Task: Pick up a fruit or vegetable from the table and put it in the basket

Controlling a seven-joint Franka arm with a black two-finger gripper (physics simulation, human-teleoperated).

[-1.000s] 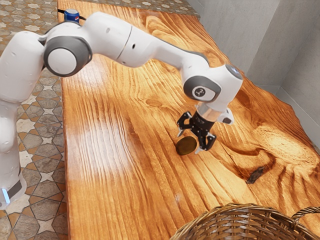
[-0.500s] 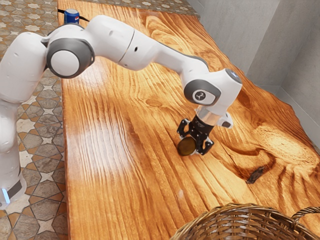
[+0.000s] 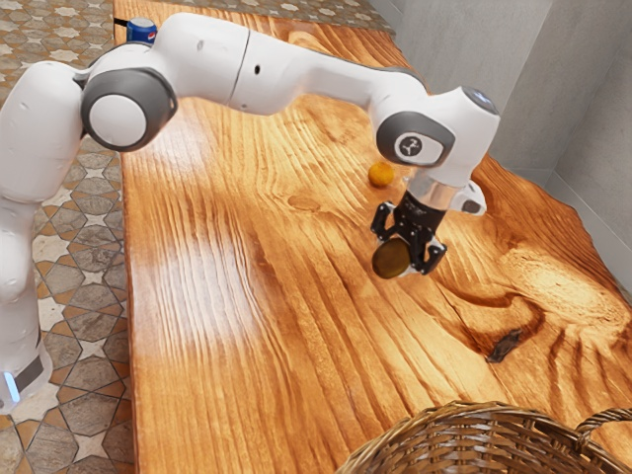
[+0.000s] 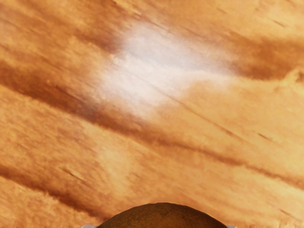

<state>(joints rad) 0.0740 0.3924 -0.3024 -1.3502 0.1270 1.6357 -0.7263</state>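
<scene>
The gripper point(image 3: 404, 257) is positioned over the desk point(image 3: 237, 365), with its jaws closed to the width of a dark, brownish round item point(image 3: 391, 260) and gripping it from two sides. The item is the task piece; it is located between the jaws, outside the basket point(image 3: 474, 420). Its type (fruit or vegetable) cannot be identified from its color and outline. In the exterior view, part of its far side is covered by the jaws. In the wrist view, the lower edge cuts it off, leaving a curved upper section with a sliver of pale jaw tip at each side.

The basket is woven and stands toward the exterior view's lower right. Its lower portion is cut off by the frame, as is part of its handle point(image 3: 604, 416). An orange-colored round fruit point(image 3: 381, 176) rests on the desk beyond the gripper, close to the outline of the arm point(image 3: 296, 74).

A blue can point(image 3: 141, 31) is located in the exterior view's upper left; its base is hidden behind the arm. A small dark patch point(image 3: 505, 345) lies between the gripper and the basket; whether it is a loose object or a mark in the wood cannot be determined.
</scene>
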